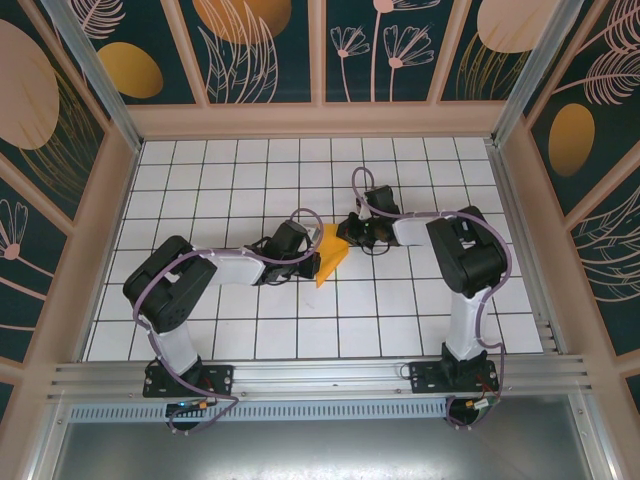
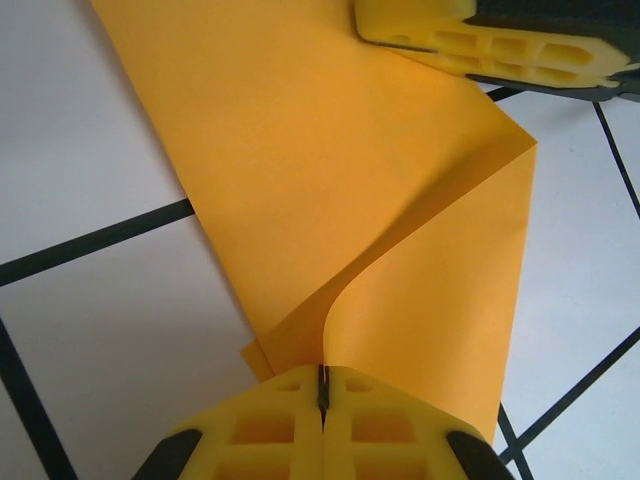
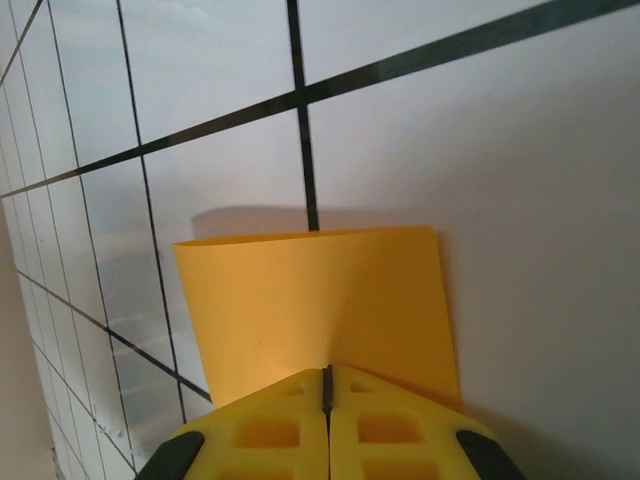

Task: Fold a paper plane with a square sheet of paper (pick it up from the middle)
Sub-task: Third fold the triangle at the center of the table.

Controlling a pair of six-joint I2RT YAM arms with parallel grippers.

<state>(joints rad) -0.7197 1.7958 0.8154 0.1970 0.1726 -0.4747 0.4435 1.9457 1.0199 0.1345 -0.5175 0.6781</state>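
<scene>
The square sheet of paper (image 1: 331, 258), orange-yellow and doubled over, lies at the middle of the white gridded table between both grippers. My left gripper (image 1: 316, 263) is shut on its near edge; in the left wrist view the sheet (image 2: 330, 170) curls up out of the closed jaws (image 2: 323, 385). My right gripper (image 1: 350, 234) is shut on the sheet's far edge. In the right wrist view the paper (image 3: 310, 300) fans out from the closed jaws (image 3: 327, 378) above the tiles. The right gripper's yellow fingers (image 2: 480, 45) sit at the top right of the left wrist view.
The table (image 1: 250, 170) is boxed in by tan-framed dark wall panels (image 1: 60, 150) on the left, back and right. An aluminium rail (image 1: 320, 375) carrying both arm bases runs along the near edge. Open tiles lie all round the paper.
</scene>
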